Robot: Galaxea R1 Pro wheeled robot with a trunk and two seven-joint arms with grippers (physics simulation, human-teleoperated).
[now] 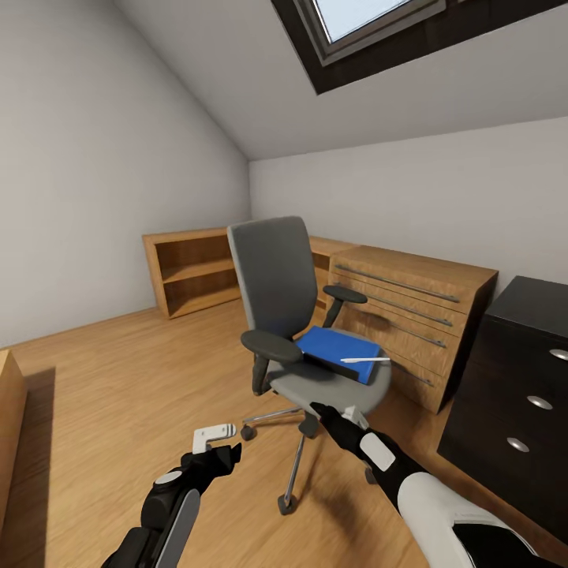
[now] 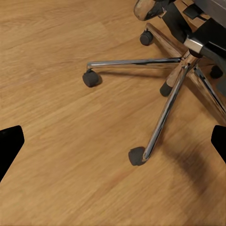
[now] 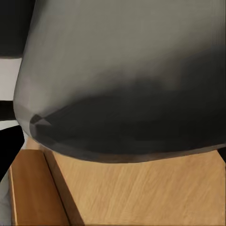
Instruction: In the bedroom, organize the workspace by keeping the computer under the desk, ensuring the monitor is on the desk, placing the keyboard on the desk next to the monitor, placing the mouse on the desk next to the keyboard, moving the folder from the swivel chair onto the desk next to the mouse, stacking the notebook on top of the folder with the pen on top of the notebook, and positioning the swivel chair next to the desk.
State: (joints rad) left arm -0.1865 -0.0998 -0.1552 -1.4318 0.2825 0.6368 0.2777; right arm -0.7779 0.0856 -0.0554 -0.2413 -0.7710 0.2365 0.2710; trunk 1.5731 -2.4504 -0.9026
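Right, my right gripper point(image 1: 335, 412) is at the chair's point(image 1: 296, 315) front seat edge, at about 5 o'clock from the seat's centre. Its dark fingers point(image 1: 323, 411) are spread wide apart against the grey padding, but I can't tell whether they're touching it. Through the right wrist camera I get the seat's point(image 3: 122, 80) rounded underside looming very close, with wooden floor below it.

My left gripper point(image 1: 225, 454) hangs low over the floor point(image 1: 118, 371), at 7 o'clock from the chair, holding nothing. In the left wrist view two dark fingertips point(image 2: 10, 146) sit at opposite edges, spread wide, with the chrome star base point(image 2: 165, 89) and its black casters between and beyond them.

On to the goods: the blue folder point(image 1: 338, 351) lies flat on the seat, reaching towards the 3 o'clock side, dark spine edge facing me. A thin white pen point(image 1: 364, 360) lies across its near right corner.

My right forearm reaches forward from lower right, white shell and black wrist, angled up to the seat. My left arm is bent, pointing ahead and slightly right.

At 3 o'clock of the chair stands a wooden chest point(image 1: 410, 315); nearer right, the desk's point(image 1: 521, 371) dark drawers with silver knobs.
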